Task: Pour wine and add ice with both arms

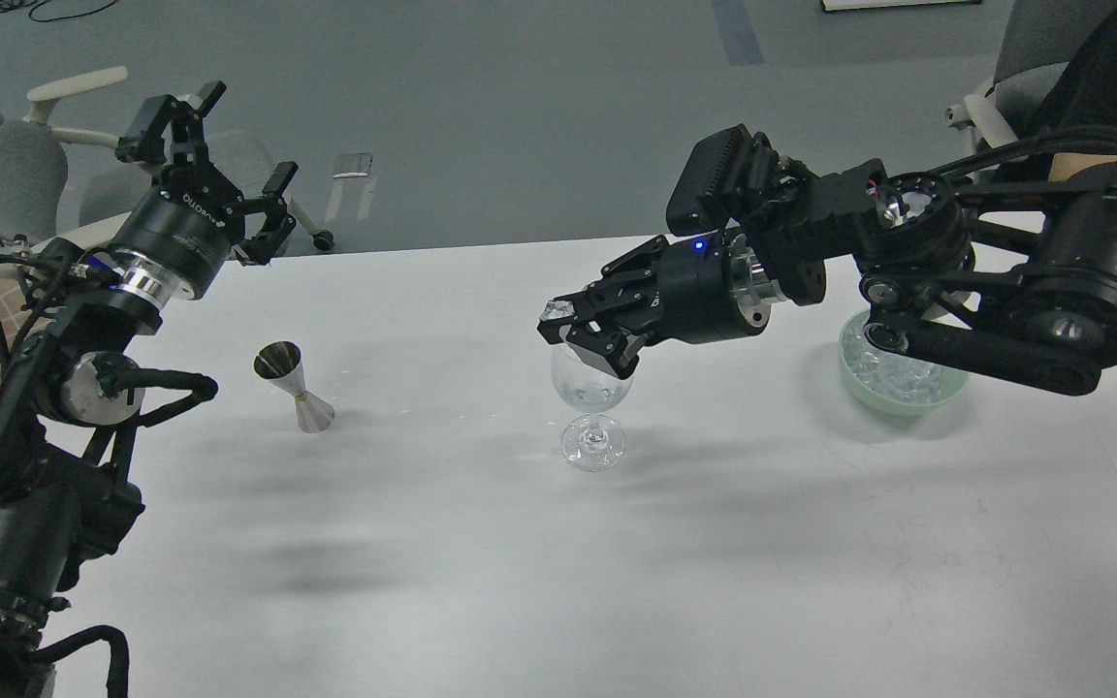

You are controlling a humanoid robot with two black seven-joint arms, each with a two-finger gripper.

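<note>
The right gripper [563,320] pinches an ice cube [557,310] just above the wine glass [592,388] (more ice sits in the green bowl [903,397], far right). Released off-centre, the cube could strike the rim and bounce away. The left gripper [214,160] is held up open, empty, to the left of the jigger [294,386].

One wine glass [592,388], one jigger [293,386], one ice bowl [898,373], two chairs [6,174].

We're looking at an office or lab room here: a bare white bench [481,543] over smooth grey-blue floor [481,107], grey padded office chairs, one on castors [25,174] at the left and another [1034,68] at the right, and black cables [25,10] trailing along the floor's far edge.
</note>
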